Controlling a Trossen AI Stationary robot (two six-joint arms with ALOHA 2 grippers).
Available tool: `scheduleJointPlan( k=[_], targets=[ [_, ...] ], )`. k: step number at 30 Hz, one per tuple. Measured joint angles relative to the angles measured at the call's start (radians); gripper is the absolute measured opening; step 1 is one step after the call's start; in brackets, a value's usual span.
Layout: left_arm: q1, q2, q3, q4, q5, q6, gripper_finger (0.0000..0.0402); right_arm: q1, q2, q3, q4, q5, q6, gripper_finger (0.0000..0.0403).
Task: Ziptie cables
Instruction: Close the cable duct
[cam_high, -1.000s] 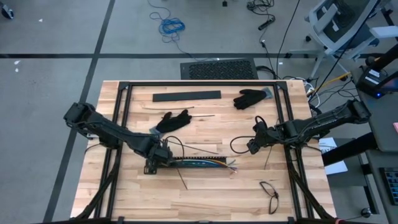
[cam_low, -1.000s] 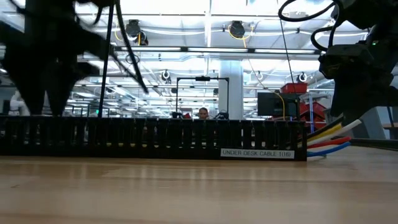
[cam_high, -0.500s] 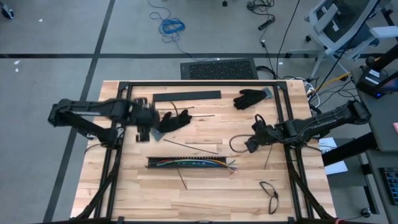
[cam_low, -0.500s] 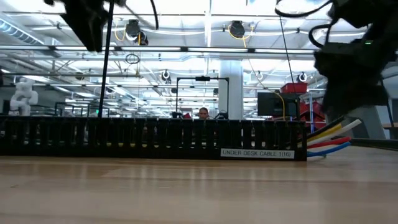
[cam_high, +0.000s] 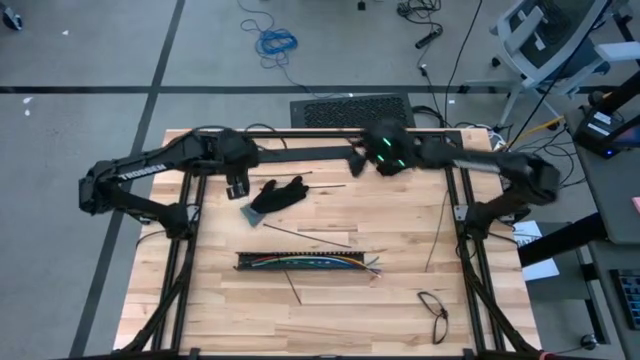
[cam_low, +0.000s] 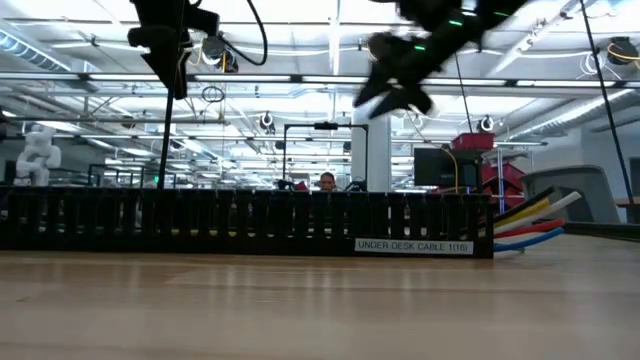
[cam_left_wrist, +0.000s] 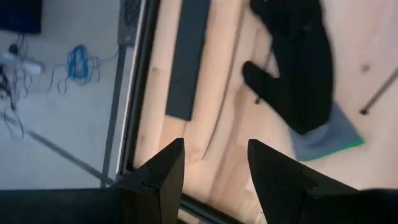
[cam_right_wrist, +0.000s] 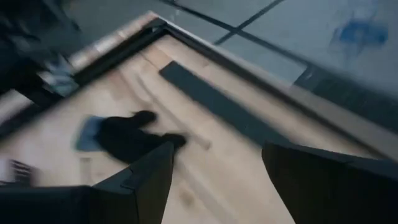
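Evidently cables (cam_high: 305, 261) lie well apart from both claws.

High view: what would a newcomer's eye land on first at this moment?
Both arms reach over the table's far half: the left gripper hangs open and empty beside a black glove, and the right gripper hangs open near the far edge. Below them, mid-table, the long black slotted bar lies alone, coloured cables poking from its right end. A pair of eyeglasses sits near the front right corner.
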Motion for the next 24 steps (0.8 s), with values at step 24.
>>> scheduleJointPlan(
  k=[24],
  targets=[
    [0.208, -0.351, 0.0, 0.141, 0.069, -0.204, 0.0173, -0.238, 0.988, 1.305, -1.055, -0.106, -0.576, 0.0242]
  ],
)
